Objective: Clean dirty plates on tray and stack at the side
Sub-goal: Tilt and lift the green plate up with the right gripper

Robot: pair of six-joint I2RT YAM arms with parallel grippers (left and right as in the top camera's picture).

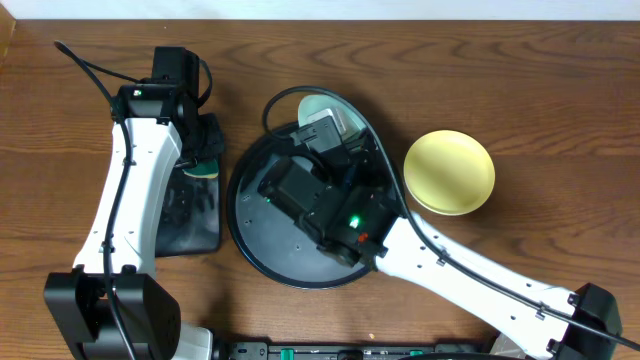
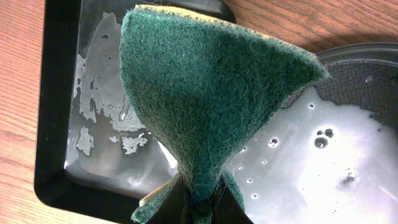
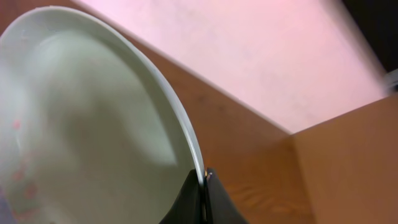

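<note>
Roughly, the job looks about a third of the way in. The yellow plate point(image 1: 449, 172) sits by itself on the wooden surface point(image 1: 450, 60) at the right of the overhead frame, just beside the round black tray point(image 1: 265, 245) but off it. I take that as the start of the side stack, though its face is too small there to judge how clean it is.

The right end effector point(image 3: 204, 177) is pressed onto the rim of a mint plate point(image 3: 93, 137), pinching it edge-on. In the overhead view that plate point(image 1: 318, 104) is tilted up over the top of the round tray. A few faint pinkish specks show at the lower left of its face in the wrist view, so it probably needs scrubbing.

The left end effector point(image 2: 199, 199) pinches a green sponge point(image 2: 205, 93) by its lower edge. The pad hangs above the wet rectangular tray point(image 2: 53, 124) at the left of the frame, with the round tray's rim at the right — near the held plate but not touching it.

What remains, by my reading, is to bring sponge and plate together, wipe, then set the plate on the yellow one. A third plate is not visible — the right arm covers much of the round tray, so I cannot tell whether one lies under it.
</note>
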